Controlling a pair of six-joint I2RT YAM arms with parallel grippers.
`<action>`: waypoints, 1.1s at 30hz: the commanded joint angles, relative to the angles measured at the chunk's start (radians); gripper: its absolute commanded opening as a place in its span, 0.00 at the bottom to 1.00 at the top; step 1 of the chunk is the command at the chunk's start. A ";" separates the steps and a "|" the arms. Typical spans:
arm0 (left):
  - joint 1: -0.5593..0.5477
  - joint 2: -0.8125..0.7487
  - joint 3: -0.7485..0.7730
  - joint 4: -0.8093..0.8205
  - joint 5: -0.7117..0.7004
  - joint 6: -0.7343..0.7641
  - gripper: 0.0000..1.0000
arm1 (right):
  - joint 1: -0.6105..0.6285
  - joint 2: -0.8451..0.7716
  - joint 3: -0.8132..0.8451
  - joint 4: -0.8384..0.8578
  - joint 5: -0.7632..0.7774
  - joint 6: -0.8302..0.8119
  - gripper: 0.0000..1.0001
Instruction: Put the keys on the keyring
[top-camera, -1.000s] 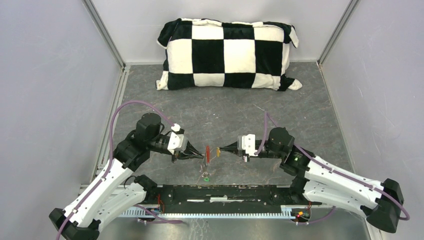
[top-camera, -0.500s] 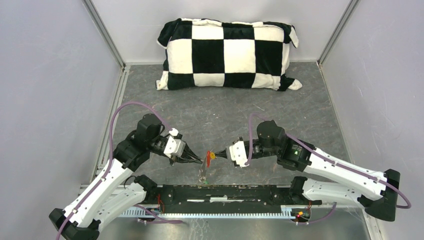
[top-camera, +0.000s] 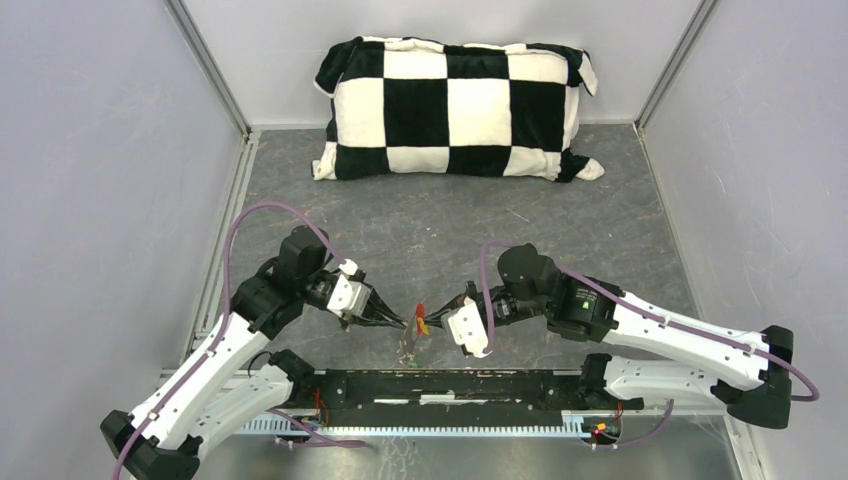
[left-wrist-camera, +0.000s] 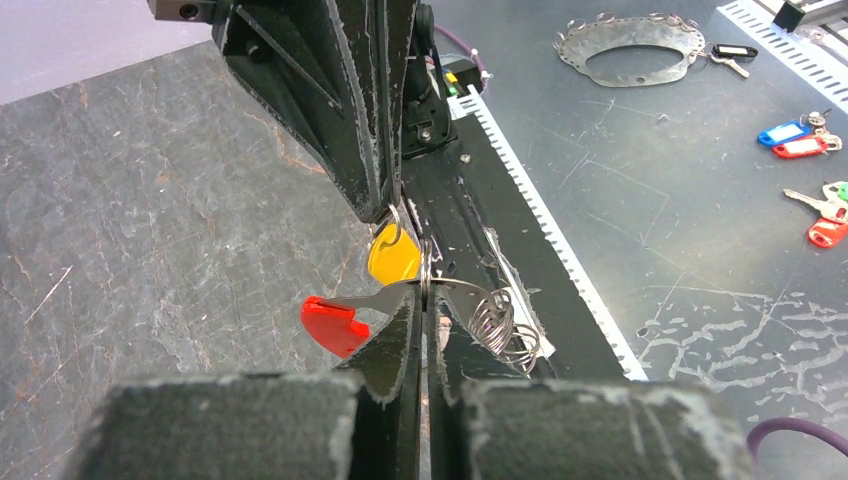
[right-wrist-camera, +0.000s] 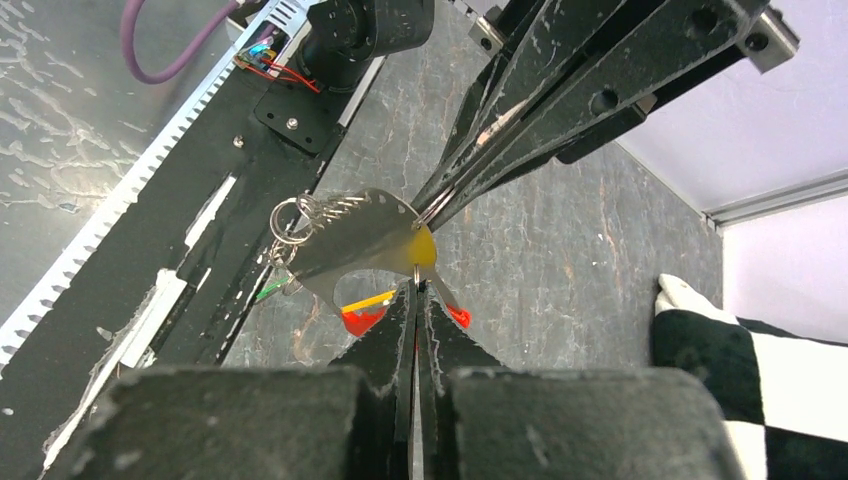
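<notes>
Keyring (left-wrist-camera: 425, 268), red tag (left-wrist-camera: 335, 325) attached: pinched in left pincer (left-wrist-camera: 421, 300), above the middle of the tabletop's (top-camera: 600, 200) near edge.
Yellow key (left-wrist-camera: 393, 258): pinched in right pincer (right-wrist-camera: 415, 290), long axis roughly upright, head touching the ring.
Pincers tip to tip, neither arm nearer.
Containers: none seen.

**Grey table, one pillow at the far end**

The table (top-camera: 600, 200) has a dark grey, stone-patterned top with pale scuffs. A black-and-white checked pillow (top-camera: 455, 108) lies flat across its far end, close to the back wall. A black rail (top-camera: 450, 385) runs along the near edge. Past the rail, a scratched metal sheet (left-wrist-camera: 700, 200) carries loose coloured key tags (left-wrist-camera: 805, 147) and an oval metal plate (left-wrist-camera: 625, 40).
</notes>
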 joint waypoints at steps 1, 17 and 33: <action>0.000 0.012 0.040 0.014 0.043 0.045 0.02 | 0.016 -0.009 0.048 0.037 0.032 -0.029 0.01; 0.000 0.028 0.048 0.047 0.024 -0.018 0.02 | 0.030 -0.001 0.056 0.038 0.033 -0.062 0.00; 0.000 0.021 0.046 0.052 0.008 -0.038 0.02 | 0.050 0.027 0.068 0.050 0.033 -0.060 0.01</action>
